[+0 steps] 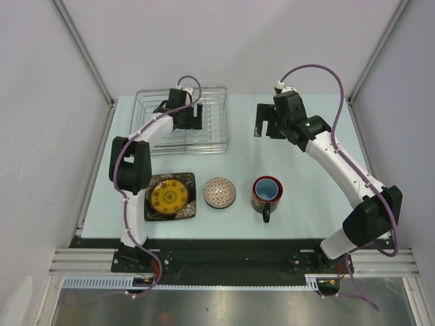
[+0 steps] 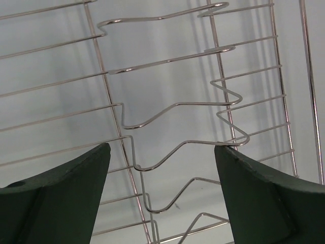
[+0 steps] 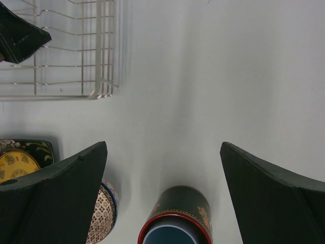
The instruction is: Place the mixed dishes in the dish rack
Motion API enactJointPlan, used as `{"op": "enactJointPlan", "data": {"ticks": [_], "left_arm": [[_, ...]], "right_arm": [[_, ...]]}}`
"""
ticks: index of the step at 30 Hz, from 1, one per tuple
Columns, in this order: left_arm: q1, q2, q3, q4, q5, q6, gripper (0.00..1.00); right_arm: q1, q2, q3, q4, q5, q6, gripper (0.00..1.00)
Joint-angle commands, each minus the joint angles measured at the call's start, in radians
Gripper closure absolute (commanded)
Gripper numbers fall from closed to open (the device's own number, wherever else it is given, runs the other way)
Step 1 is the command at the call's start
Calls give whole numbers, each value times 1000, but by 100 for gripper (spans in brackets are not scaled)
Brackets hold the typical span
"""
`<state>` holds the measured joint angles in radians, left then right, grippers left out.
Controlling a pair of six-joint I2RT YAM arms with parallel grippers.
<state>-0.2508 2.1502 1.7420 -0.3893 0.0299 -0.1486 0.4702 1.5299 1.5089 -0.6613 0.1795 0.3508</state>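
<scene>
Along the near edge sit the mug (image 1: 266,192), speckled bowl (image 1: 219,193) and yellow plate (image 1: 169,195) atop the square black plate (image 1: 187,212). They are likely rigid, slick and chippable, so pinch the mug's wall at the rim. Left gripper (image 2: 161,147), over the far-left dish rack (image 1: 216,115), and right gripper (image 3: 162,145) both gape empty.

Lab booth: white panels (image 1: 41,102), aluminium frame (image 1: 83,53)

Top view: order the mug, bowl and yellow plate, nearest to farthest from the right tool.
From the right tool:
1. Mug, right end of the row.
2. Bowl, middle.
3. Yellow plate, left end.
</scene>
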Motion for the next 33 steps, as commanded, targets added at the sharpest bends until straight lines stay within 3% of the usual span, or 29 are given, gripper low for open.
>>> {"op": "enactJointPlan", "data": {"ticks": [1, 7, 15, 20, 27, 33], "left_arm": [[-64, -32, -73, -48, 74, 21, 11], [-91, -56, -76, -34, 90, -8, 11], [-91, -127, 131, -140, 113, 1, 0], [-88, -231, 174, -207, 62, 73, 0], [25, -420, -53, -187, 24, 129, 0], [214, -470, -215, -178, -19, 173, 0]], "right_arm": [[5, -8, 4, -3, 32, 8, 0], [4, 62, 13, 9, 12, 10, 0], [7, 314, 187, 19, -37, 16, 2], [16, 426, 287, 25, -41, 14, 3], [16, 492, 329, 52, -57, 14, 3], [15, 542, 326, 72, -40, 7, 7]]}}
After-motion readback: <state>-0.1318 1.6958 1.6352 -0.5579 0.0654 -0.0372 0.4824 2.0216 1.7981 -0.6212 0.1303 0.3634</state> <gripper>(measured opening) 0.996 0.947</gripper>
